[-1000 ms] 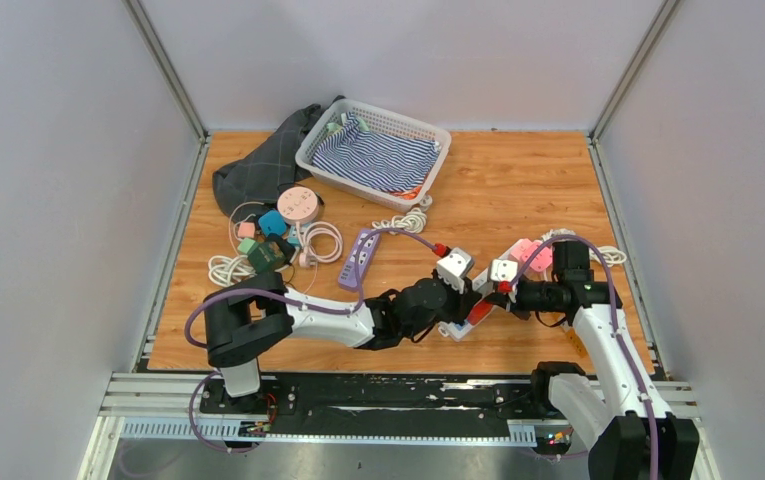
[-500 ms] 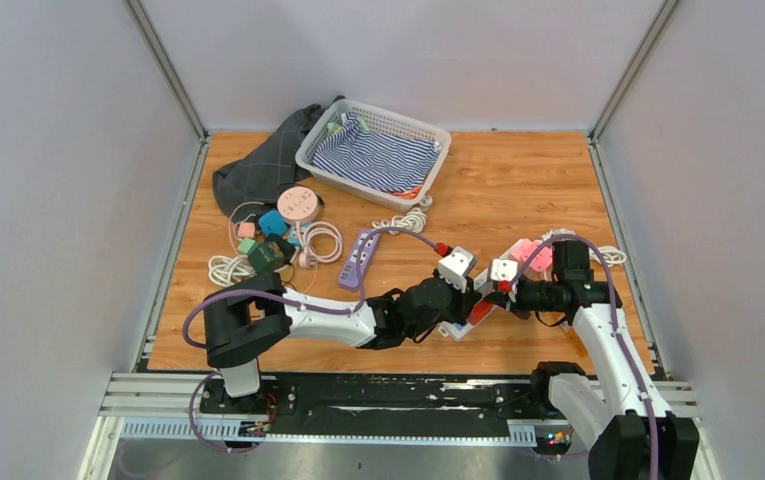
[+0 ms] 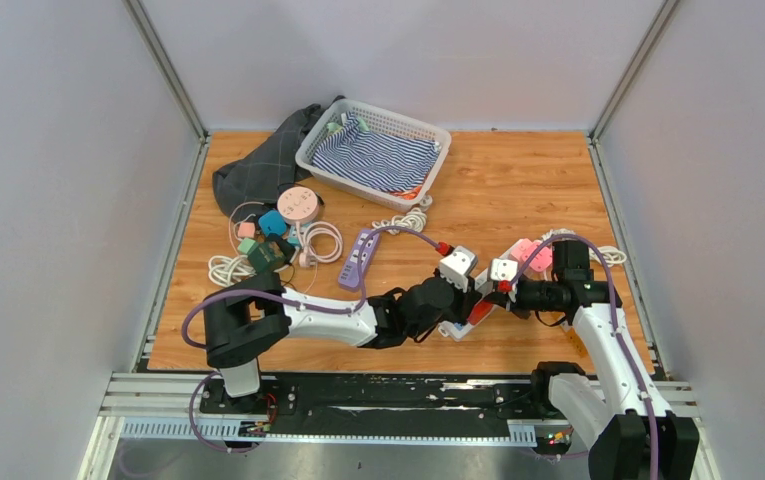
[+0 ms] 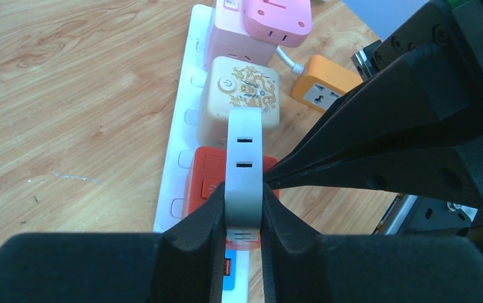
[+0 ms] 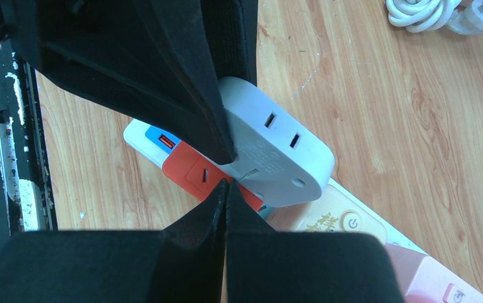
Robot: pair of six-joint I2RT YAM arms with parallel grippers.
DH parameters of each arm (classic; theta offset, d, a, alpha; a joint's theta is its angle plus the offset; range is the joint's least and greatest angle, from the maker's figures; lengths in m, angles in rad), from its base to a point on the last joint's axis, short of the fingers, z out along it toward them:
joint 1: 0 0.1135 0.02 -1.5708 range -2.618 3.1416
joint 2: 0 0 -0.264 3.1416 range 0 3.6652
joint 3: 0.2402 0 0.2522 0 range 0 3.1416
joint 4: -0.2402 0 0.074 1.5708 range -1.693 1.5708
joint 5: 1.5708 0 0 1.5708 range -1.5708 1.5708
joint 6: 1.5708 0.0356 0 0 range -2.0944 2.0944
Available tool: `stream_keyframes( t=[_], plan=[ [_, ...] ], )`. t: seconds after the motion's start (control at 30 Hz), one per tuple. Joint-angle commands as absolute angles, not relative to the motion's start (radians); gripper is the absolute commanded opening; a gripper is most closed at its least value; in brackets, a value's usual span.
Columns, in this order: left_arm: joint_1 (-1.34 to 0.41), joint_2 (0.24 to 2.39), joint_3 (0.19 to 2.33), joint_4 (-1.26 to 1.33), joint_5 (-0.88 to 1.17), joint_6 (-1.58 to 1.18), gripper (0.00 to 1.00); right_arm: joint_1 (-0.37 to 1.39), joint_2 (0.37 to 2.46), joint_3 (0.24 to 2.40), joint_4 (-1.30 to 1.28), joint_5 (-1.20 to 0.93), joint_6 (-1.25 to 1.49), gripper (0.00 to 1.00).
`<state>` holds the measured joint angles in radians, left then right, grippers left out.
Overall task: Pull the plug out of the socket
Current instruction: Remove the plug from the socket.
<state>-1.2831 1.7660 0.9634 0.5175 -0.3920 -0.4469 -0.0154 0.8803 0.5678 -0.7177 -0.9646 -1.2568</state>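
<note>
Wooden table (image 3: 518, 190) unchanged: left hand (image 4: 244, 211) still pinches white plug (image 4: 244, 142), right hand (image 5: 227, 188) pressed together.

Bright, even light from above, with faint soft shadows on the table (image 3: 518, 190). Wrist views are sharp farther out; the nearest black jaws blur slightly.

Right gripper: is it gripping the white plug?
No, the right gripper is shut empty beside the white plug; the left gripper holds it.

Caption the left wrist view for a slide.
Left gripper clamps the white adapter above a red cube on the power strip.
</note>
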Motion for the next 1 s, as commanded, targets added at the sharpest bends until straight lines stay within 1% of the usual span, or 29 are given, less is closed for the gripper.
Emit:
stream_keyframes(
  t=[0.0,0.1,0.3,0.37,0.5,0.6,0.67,0.77,0.83,0.9,0.97],
  plan=[
    [-1.258,1.798,0.981,0.426,-0.355,-0.492,0.0,-0.005,0.906,0.538,-0.792,-0.85,-1.259,0.0],
    [-1.261,1.785,0.981,0.425,-0.382,-0.465,0.0,-0.005,0.906,0.538,-0.792,-0.849,-1.259,0.0],
    [-1.282,1.787,0.97,0.425,-0.536,-0.355,0.0,-0.005,0.912,0.538,-0.792,-0.845,-1.259,0.0],
    [-1.277,1.788,0.966,0.426,-0.504,-0.38,0.0,-0.004,0.911,0.538,-0.792,-0.847,-1.259,0.0],
    [-1.249,1.784,0.973,0.428,-0.37,-0.493,0.0,-0.004,0.911,0.538,-0.793,-0.848,-1.259,0.0],
    [-1.249,1.78,0.977,0.426,-0.388,-0.512,0.0,-0.004,0.908,0.537,-0.794,-0.849,-1.259,0.0],
    [-1.261,1.773,0.977,0.425,-0.45,-0.465,0.0,-0.005,0.907,0.538,-0.795,-0.85,-1.259,0.0],
    [-1.31,1.78,0.985,0.425,-0.633,-0.321,0.0,-0.005,0.908,0.538,-0.796,-0.85,-1.259,0.0],
    [-1.322,1.791,0.993,0.424,-0.684,-0.282,0.0,-0.005,0.91,0.538,-0.796,-0.85,-1.259,0.0],
    [-1.319,1.795,0.994,0.424,-0.671,-0.289,0.0,-0.005,0.91,0.538,-0.796,-0.849,-1.259,0.0],
    [-1.298,1.791,0.993,0.423,-0.57,-0.35,0.0,-0.005,0.91,0.538,-0.798,-0.848,-1.261,0.0]
  ],
)
